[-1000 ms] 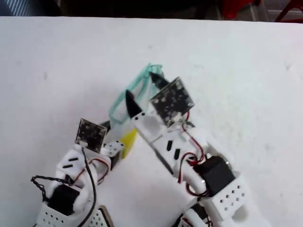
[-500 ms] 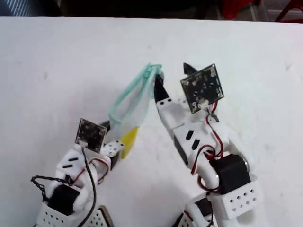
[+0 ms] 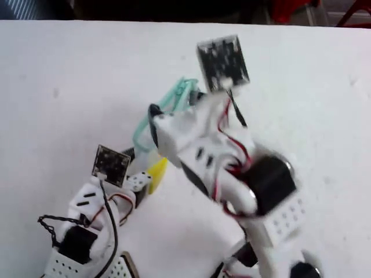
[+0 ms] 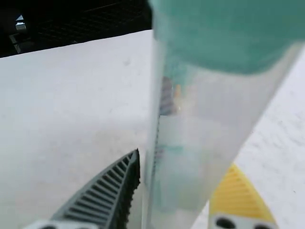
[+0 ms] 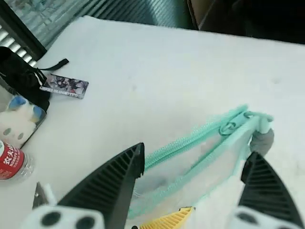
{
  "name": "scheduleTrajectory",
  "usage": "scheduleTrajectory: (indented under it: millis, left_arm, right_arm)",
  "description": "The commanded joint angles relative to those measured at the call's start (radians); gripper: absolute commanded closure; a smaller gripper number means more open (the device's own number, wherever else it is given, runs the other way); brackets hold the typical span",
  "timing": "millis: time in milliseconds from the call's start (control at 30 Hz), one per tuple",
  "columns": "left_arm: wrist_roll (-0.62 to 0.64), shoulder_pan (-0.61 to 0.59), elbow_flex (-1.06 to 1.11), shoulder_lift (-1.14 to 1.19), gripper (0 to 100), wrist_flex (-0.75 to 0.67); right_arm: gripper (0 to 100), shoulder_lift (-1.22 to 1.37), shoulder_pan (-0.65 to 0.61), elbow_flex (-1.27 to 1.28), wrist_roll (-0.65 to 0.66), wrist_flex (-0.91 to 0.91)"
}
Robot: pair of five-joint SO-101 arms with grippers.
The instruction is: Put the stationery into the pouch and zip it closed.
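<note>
Left wrist view, item 1: left gripper (image 4: 185, 162), one grey ribbed finger (image 4: 112, 191) and one yellow finger (image 4: 236, 198), drawn narrow and clamped on the pouch (image 4: 200, 124). The pouch's clear wall stands upright between the two fingers, with its teal band at the end farthest from the hand. White table (image 4: 71, 95) lies beyond the grey finger.

Right wrist view, item 2: right gripper (image 5: 196, 151), black fingers (image 5: 109, 186) spread wide, holding nothing. The left gripper's yellow finger sits close under this hand, at the pouch's near end. The pouch lies just past the fingertips, within the gap between them.

Item 3: zip (image 5: 186, 143), two teal tracks apart, so the mouth is open. A grey tab (image 5: 261, 139) hangs at the zip's end, just beyond one black fingertip; contact cannot be told.

Item 4, far past the fingertips at the table's edge: bottle (image 5: 12, 164), black bag (image 5: 19, 76), card (image 5: 64, 86).

High view, item 5: left arm (image 3: 87, 220) with its hand at the pouch's near end. The right arm (image 3: 232, 174) lies above the pouch, one black finger over its clear wall. The teal edge runs out beyond that hand.
</note>
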Motion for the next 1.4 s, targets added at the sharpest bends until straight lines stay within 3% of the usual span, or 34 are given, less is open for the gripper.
scheduleTrajectory:
  millis: [0,333,800,900,1000,1067,1233,1367]
  left_arm:
    - [0.011,0.005,-0.017,-0.007,76,-0.028]
    - [0.011,0.005,-0.017,-0.007,76,-0.028]
    - [0.011,0.005,-0.018,-0.007,76,-0.026]
    - [0.011,0.005,-0.018,-0.007,76,-0.028]
    - [0.012,0.004,-0.026,-0.007,76,-0.023]
    - [0.018,-0.002,-0.064,-0.007,75,0.017]
    - [0.140,0.001,-0.236,-0.007,70,0.219]
    - [0.069,-0.004,-0.258,-0.007,70,0.226]
  right_arm:
    - [69.0,0.131,-0.016,-0.169,-0.049,0.096]
    - [69.2,0.275,-0.102,-0.282,-0.074,0.232]
    - [69.5,0.449,-0.015,-0.279,-0.071,0.231]
    - [77.1,0.470,0.015,-0.279,-0.071,0.232]
    - [98.7,0.466,0.056,-0.279,-0.071,0.232]
    - [94.8,0.449,0.087,-0.278,-0.071,0.234]
    - [97.9,0.380,0.145,-0.287,-0.054,0.231]
    - [98.2,0.311,0.168,-0.287,0.124,0.228]
